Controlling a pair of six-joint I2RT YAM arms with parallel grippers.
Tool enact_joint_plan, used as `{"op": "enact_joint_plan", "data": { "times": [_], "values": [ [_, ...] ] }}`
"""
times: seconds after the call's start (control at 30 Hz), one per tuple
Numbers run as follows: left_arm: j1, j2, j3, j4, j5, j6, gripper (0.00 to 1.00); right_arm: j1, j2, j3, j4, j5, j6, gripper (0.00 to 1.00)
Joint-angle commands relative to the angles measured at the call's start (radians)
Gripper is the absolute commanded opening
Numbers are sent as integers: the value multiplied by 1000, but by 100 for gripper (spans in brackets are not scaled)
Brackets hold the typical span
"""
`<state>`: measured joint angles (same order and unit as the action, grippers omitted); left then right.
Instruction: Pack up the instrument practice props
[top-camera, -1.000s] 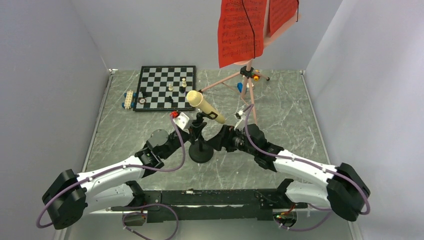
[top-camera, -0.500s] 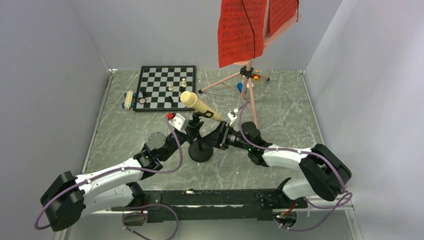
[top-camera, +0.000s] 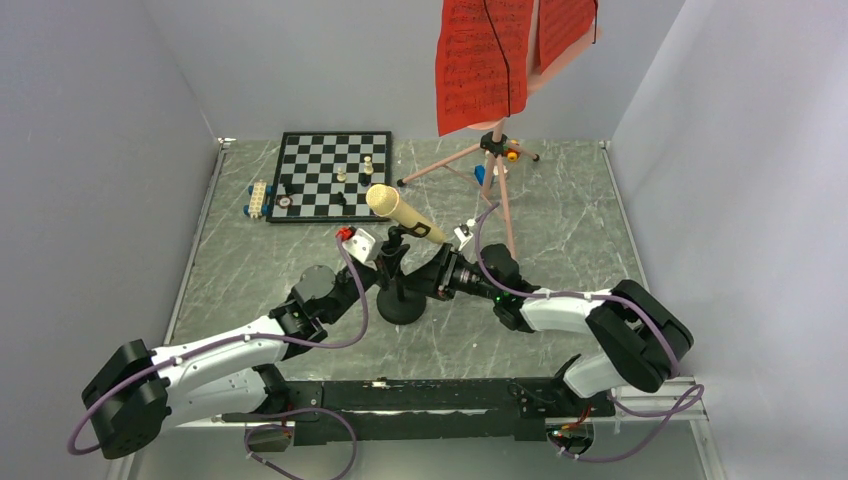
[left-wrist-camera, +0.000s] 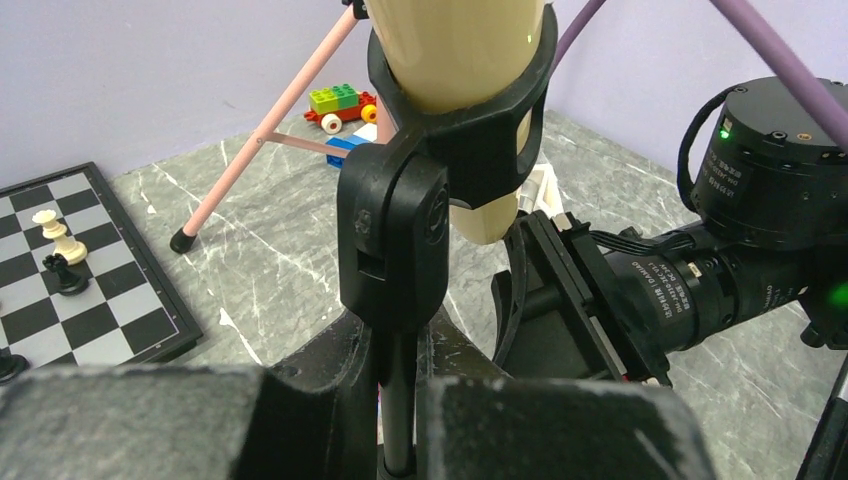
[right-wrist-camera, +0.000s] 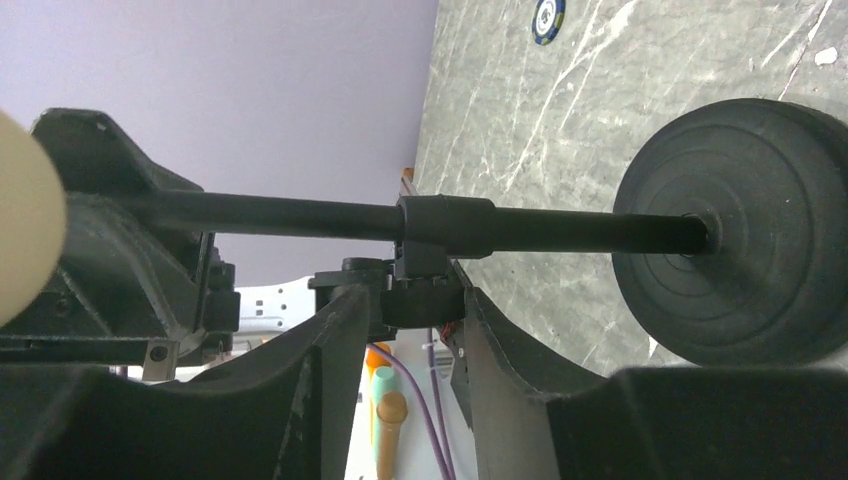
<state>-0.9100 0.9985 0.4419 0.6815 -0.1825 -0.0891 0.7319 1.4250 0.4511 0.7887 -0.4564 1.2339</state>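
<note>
Top external: microphone stand (top-camera: 401, 303) upright mid-table; left gripper (left-wrist-camera: 396, 440) clamped on its pole (right-wrist-camera: 280, 213), steadying it; right gripper (right-wrist-camera: 422, 335) straddles the height collar (right-wrist-camera: 445, 225), grip unclear, likely to collapse the stand for packing

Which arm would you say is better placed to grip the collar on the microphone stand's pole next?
Right. The right gripper straddles the collar, while the left gripper is clamped on the pole, apparently steadying it.

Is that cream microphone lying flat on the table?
No, the microphone sits in a black clip atop its upright stand, above the table.
</note>
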Motion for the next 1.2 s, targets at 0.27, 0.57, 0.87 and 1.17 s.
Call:
{"op": "enact_joint_plan", "data": {
  "times": [0.27, 0.57, 0.87, 1.17],
  "values": [
    [-33, 11, 31, -3, -18, 12, 0, -9, 46, 28, 114, -4, 36, 28],
    [-33, 24, 29, -13, -21, 0, 0, 9, -83, 56, -150, 101, -269, 0],
    [-35, 47, 25, -23, -26, -17, 0, 138, -193, 99, -434, 460, -683, 0],
    [-38, 53, 12, -25, -31, -25, 0, 265, -173, 183, -634, 736, -799, 1]
  ]
}}
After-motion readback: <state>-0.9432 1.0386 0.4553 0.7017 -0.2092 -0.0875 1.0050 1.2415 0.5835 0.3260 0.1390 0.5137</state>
